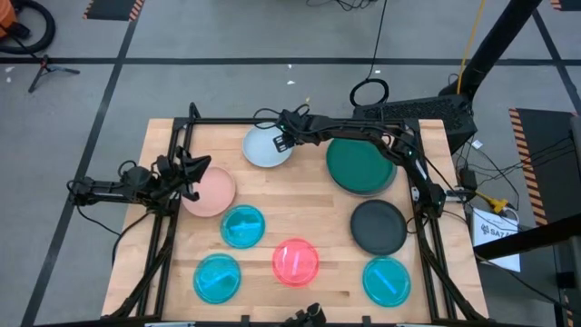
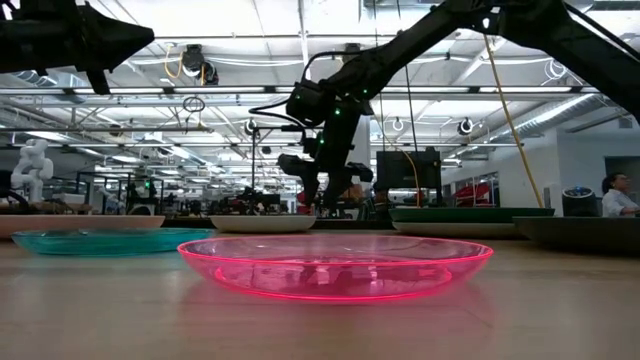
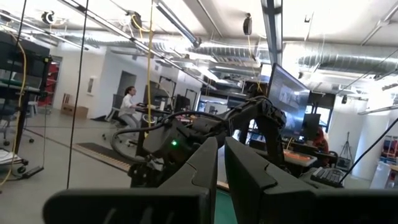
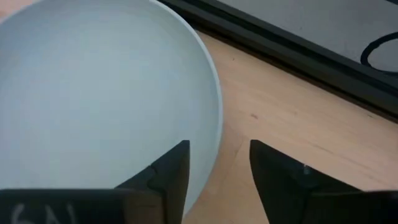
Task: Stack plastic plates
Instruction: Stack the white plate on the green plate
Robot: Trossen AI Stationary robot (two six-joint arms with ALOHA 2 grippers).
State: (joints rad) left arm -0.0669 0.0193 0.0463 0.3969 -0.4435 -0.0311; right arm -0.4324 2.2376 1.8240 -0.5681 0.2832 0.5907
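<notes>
1. Eight plates show from above, none stacked unless the dark green plate (image 1: 360, 164) hides one beneath it. Nearest the front edge lie two cyan plates (image 1: 217, 277) (image 1: 387, 281) and the red-pink plate (image 1: 296, 262).
2. Mid-table sit a third cyan plate (image 1: 243, 226), the peach-pink plate (image 1: 211, 193) and the black plate (image 1: 378, 226).
3. Farthest back, the right gripper (image 4: 219, 163) hangs over the pale blue-white plate (image 4: 93, 93), jaws parted astride its rim, holding nothing.
4. These plates look light, stiff and smooth, so likely slippery; the raised rim seems the only place to pinch, and a shallow bite could slip.
5. The left gripper (image 3: 221, 155) rises above the peach-pink plate, empty, fingers nearly closed with a narrow gap.
6. From table height the far plates are only thin edges, and whether the right fingertips touch the table is unclear.
</notes>
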